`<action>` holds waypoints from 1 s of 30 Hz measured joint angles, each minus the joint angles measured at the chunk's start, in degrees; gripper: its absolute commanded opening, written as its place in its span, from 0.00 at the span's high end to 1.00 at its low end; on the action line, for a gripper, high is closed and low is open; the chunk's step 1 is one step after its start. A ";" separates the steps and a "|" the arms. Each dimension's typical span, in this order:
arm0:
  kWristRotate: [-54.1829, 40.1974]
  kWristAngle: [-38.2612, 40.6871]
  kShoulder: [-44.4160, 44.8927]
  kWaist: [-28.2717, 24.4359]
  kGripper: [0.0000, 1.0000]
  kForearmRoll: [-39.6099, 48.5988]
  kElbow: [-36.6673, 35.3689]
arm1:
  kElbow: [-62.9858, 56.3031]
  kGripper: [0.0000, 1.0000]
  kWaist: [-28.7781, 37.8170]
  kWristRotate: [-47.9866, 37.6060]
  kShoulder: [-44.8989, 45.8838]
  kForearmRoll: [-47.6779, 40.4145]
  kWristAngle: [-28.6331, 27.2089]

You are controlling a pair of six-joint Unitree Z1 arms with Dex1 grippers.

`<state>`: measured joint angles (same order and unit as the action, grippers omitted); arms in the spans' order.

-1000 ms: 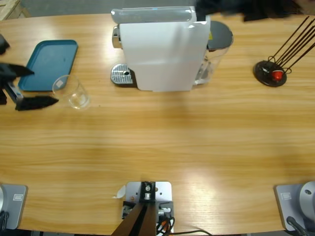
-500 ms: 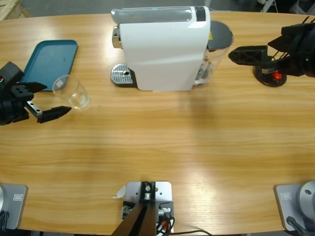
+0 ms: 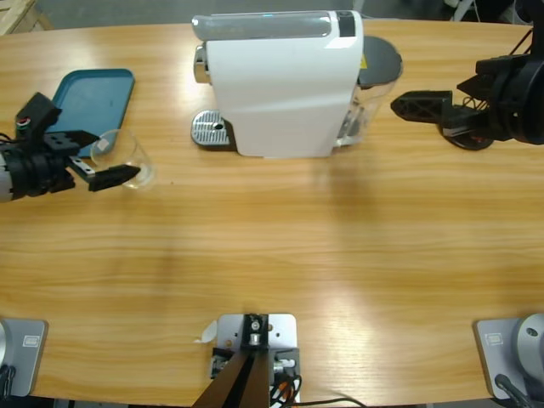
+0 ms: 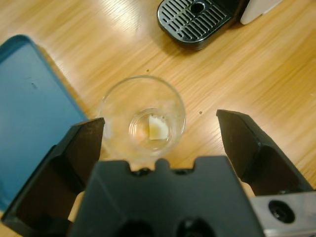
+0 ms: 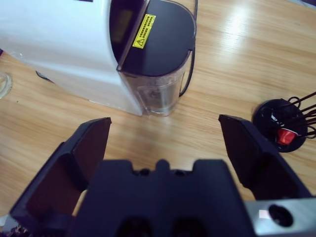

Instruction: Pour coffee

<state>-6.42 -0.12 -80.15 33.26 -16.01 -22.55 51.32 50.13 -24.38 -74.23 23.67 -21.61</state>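
We see the left gripper point(image 4: 160, 123) with jaws spread wide on either side of a small clear glass tumbler point(image 4: 143, 118), gripping nothing; the tumbler stands on the wooden table point(image 3: 280, 246) just beside a blue plastic tray point(image 3: 89, 106). We cannot tell whether it holds coffee. The right gripper point(image 5: 165, 131), wide open and empty, faces the white coffee machine point(image 3: 276, 85) and its dark-lidded clear water tank point(image 5: 158, 64).

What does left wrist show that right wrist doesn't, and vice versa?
Only the left wrist view: the blue tray, the drip grate, and the whole clear cup between the left gripper's open jaws, a pale patch at its bottom. Only the right wrist view: the water tank with its yellow label, the capsule stand, and the open right gripper. Both: the white coffee machine and wooden table.
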 measured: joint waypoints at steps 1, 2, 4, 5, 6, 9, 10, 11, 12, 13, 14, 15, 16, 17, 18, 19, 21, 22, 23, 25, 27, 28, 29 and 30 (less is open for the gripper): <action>0.00 0.18 -0.88 -0.09 0.00 -0.87 0.09 | 0.00 0.00 -0.19 0.00 -0.10 -0.18 0.00; 0.00 0.26 -1.77 -0.20 0.00 -1.66 0.22 | 0.00 0.00 -0.38 0.00 -0.19 -0.33 0.00; -0.01 0.25 -3.24 -0.36 0.00 -2.47 0.36 | 0.00 0.00 -0.67 0.00 -0.45 -0.62 0.10; -0.04 0.16 -3.95 -0.37 0.00 -2.83 0.42 | 0.00 0.00 -0.71 0.00 -0.64 -0.72 0.18; -0.10 -0.16 -4.50 -0.37 0.00 -3.11 0.43 | 0.00 0.00 -0.75 0.00 -0.85 -0.81 0.24; -0.48 -0.84 -5.57 -0.43 0.00 -3.99 0.45 | 0.00 0.00 -0.79 0.00 -1.80 -1.18 0.52; -0.57 -0.89 -5.72 -0.47 0.00 -4.28 0.46 | 0.00 0.00 -0.79 0.00 -2.13 -1.29 0.60; -0.61 -0.96 -5.72 -0.50 0.00 -4.45 0.47 | 0.00 0.00 -0.79 0.00 -2.39 -1.45 0.63; -0.62 -0.97 -5.71 -0.50 0.01 -4.53 0.48 | 0.00 0.00 -0.80 0.00 -2.58 -1.62 0.67; -0.62 -0.97 -5.56 -0.50 0.02 -4.54 0.48 | 0.00 0.00 -0.80 0.00 -2.66 -1.74 0.70; -0.62 -0.97 -5.23 -0.50 0.02 -4.54 0.48 | 0.00 0.00 -0.80 0.00 -2.67 -1.81 0.75; -0.62 -0.97 -4.71 -0.50 0.02 -4.54 0.48 | 0.00 0.00 -0.80 0.00 -2.67 -1.82 0.79; -0.62 -0.97 -3.87 -0.50 0.01 -4.52 0.36 | 0.00 0.00 -0.80 -0.01 -2.67 -1.82 0.80; -0.62 -0.97 -2.91 -0.50 0.01 -4.30 0.01 | 0.00 0.00 -0.81 -0.01 -2.67 -1.83 0.80; -0.62 -0.97 -1.84 -0.50 0.01 -3.71 -0.70 | 0.00 0.00 -0.81 -0.01 -2.67 -1.83 0.80; -0.65 -0.97 -0.58 -0.50 0.00 -2.36 -1.80 | 0.00 0.00 -0.81 -0.01 -2.67 -1.83 0.80; -1.05 -0.97 1.96 -0.49 0.00 1.92 -4.61 | -0.05 0.00 -0.81 -0.01 -2.67 -1.89 0.80; -1.37 -0.97 3.15 -0.49 0.00 4.69 -6.00 | -0.18 0.00 -0.81 -0.01 -2.67 -2.00 0.80; -1.74 -0.99 4.42 -0.49 0.00 7.50 -7.39 | -0.35 0.00 -0.81 -0.01 -2.67 -2.09 0.80; -2.36 -1.36 6.71 -0.49 0.00 12.21 -9.28 | -0.82 0.00 -0.82 -0.01 -2.67 -2.40 0.80; -2.74 -2.43 8.25 -0.49 0.00 15.57 -10.01 | -1.14 0.00 -0.82 -0.01 -2.67 -2.90 0.80; -2.82 -2.92 8.57 -0.49 0.00 16.74 -10.00 | -1.20 0.00 -0.82 -0.04 -2.67 -3.09 0.80; -2.84 -3.15 8.71 -0.50 0.00 17.50 -9.89 | -1.31 0.00 -0.82 -0.06 -2.67 -3.22 0.80; -2.84 -3.21 8.72 -0.64 0.00 17.76 -9.55 | -1.40 0.00 -0.82 -0.06 -2.67 -3.27 0.80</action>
<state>-9.26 -3.33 -71.42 32.62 1.75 -32.11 49.92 49.31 -24.44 -76.90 20.41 -20.81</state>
